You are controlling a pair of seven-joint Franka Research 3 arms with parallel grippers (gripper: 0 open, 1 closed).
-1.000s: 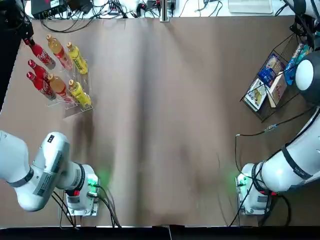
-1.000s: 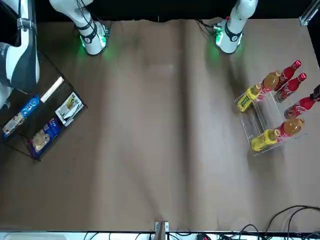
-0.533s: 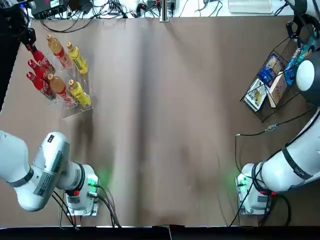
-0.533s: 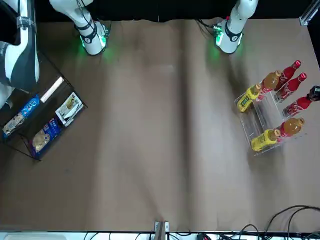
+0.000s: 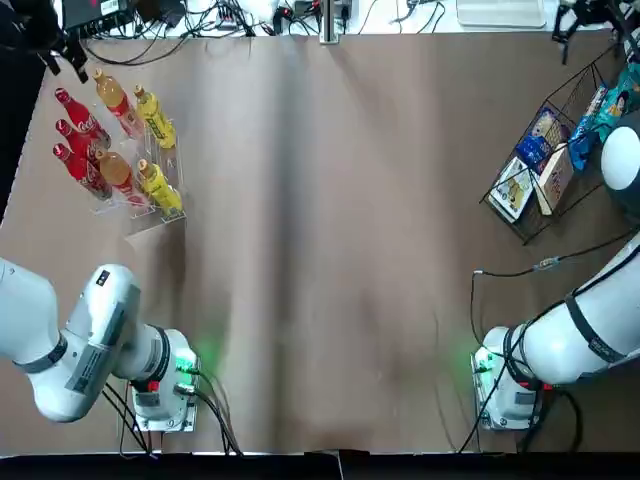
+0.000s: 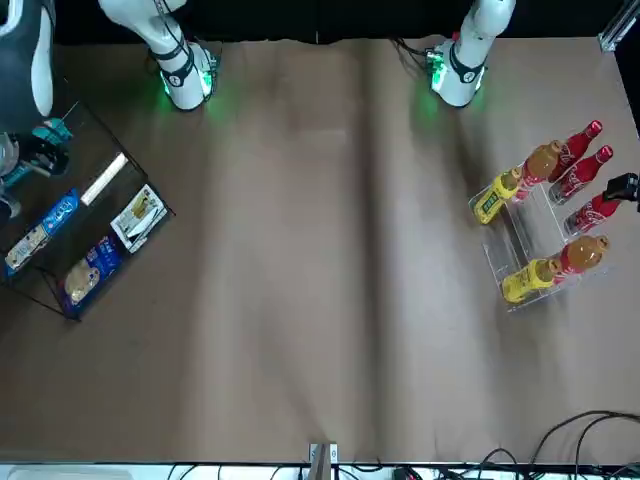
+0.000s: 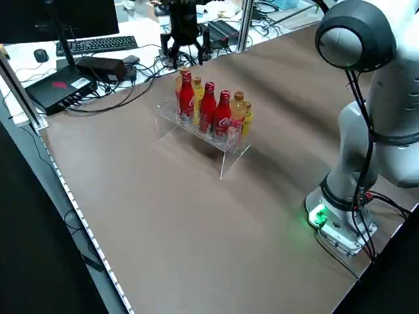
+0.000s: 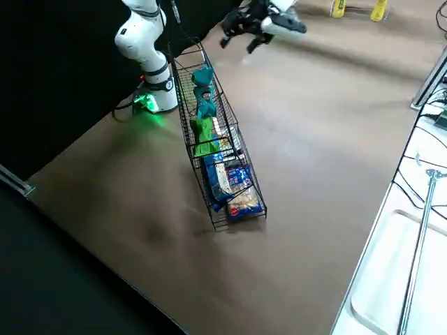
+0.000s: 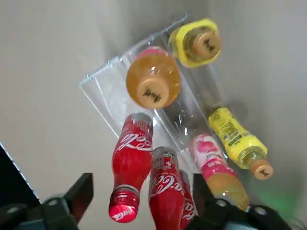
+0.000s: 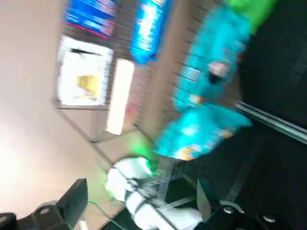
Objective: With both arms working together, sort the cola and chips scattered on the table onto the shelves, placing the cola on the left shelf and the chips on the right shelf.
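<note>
Three red cola bottles (image 5: 78, 140) lie in the clear left shelf (image 5: 150, 215) beside orange and yellow bottles; they show upright in the left side view (image 7: 208, 104). My left gripper (image 5: 55, 45) hovers open just beyond their caps (image 9: 122, 211), holding nothing. Two teal chips packets (image 8: 204, 91) and a green one (image 8: 202, 136) rest in the black wire right shelf (image 8: 213, 209). My right gripper (image 8: 244, 28) hangs open and empty above the rack's far end, and its wrist view looks down on the teal packets (image 10: 199, 129).
Larger blue-and-white flat packets (image 5: 540, 135) also sit in the wire rack. Cables and equipment (image 5: 150, 15) line the table's far edge. The brown table (image 5: 330, 250) stretches between the two shelves. The arm bases (image 5: 165, 395) stand at the near edge.
My left gripper has let go of the third cola and drawn back from its cap. My right gripper has lifted away from the wire rack, leaving a teal packet inside.
</note>
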